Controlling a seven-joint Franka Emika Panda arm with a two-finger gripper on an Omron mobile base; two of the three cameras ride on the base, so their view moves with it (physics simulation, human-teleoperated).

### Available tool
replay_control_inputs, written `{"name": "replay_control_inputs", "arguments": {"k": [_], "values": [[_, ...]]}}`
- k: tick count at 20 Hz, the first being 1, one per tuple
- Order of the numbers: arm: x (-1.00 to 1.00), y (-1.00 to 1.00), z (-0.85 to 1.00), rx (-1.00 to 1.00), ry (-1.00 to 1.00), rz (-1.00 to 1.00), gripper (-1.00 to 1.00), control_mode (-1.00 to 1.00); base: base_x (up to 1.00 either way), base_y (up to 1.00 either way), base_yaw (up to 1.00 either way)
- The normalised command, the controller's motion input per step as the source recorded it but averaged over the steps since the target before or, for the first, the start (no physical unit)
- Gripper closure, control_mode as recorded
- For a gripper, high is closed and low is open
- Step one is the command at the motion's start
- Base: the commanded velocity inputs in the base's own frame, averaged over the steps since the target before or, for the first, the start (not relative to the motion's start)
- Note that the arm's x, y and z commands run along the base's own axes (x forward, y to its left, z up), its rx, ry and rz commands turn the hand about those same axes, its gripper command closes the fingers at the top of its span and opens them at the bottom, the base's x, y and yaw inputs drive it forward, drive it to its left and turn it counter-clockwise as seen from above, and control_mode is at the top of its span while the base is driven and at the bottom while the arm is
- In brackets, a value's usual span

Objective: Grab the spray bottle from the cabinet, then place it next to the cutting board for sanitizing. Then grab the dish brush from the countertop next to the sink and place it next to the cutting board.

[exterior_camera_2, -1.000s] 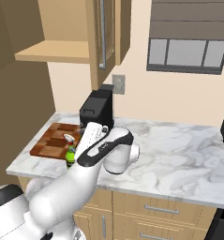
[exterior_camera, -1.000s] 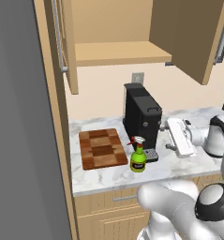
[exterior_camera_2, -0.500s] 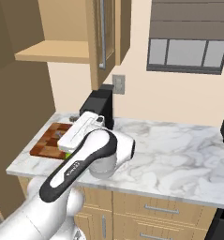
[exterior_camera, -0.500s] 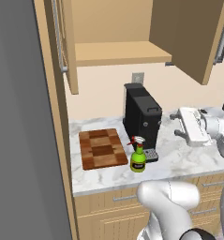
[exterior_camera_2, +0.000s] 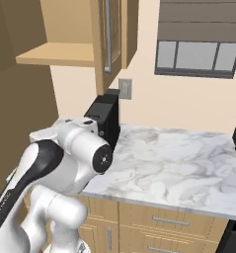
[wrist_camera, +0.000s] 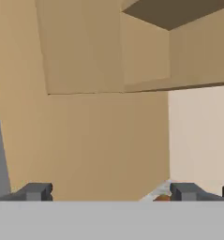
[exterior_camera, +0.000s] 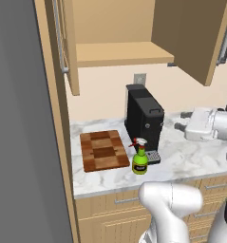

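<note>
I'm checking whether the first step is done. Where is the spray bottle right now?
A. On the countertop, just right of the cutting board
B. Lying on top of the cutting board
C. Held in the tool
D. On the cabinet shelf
A: the spray bottle stands upright on the countertop, beside the cutting board's right edge, in front of the black machine.

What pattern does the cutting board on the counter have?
The cutting board is a checkered pattern of dark and reddish-brown wooden blocks, clearest in the left base view.
</note>
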Motion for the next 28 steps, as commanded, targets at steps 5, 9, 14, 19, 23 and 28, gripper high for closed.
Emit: {"name": "replay_control_inputs", "arguments": {"k": [5,9,14,19,23,28], "values": [[0.08,0.23,0.12,-0.13,0.42,-0.33,-1.0,-1.0,0.0,0.0,0.0],[0.0,0.24,0.0,-0.11,0.33,-0.22,-1.0,-1.0,0.0,0.0,0.0],[0.0,0.09,0.04,-0.14,0.28,-0.27,-1.0,-1.0,0.0,0.0,0.0],[-0.04,0.0,0.03,-0.05,0.07,-0.09,-1.0,-1.0,0.0,0.0,0.0],[-0.12,0.01,-0.04,-0.09,0.01,-0.09,-1.0,-1.0,0.0,0.0,0.0],[-0.05,0.06,-0.05,-0.18,0.01,-0.15,-1.0,-1.0,0.0,0.0,0.0]]}}
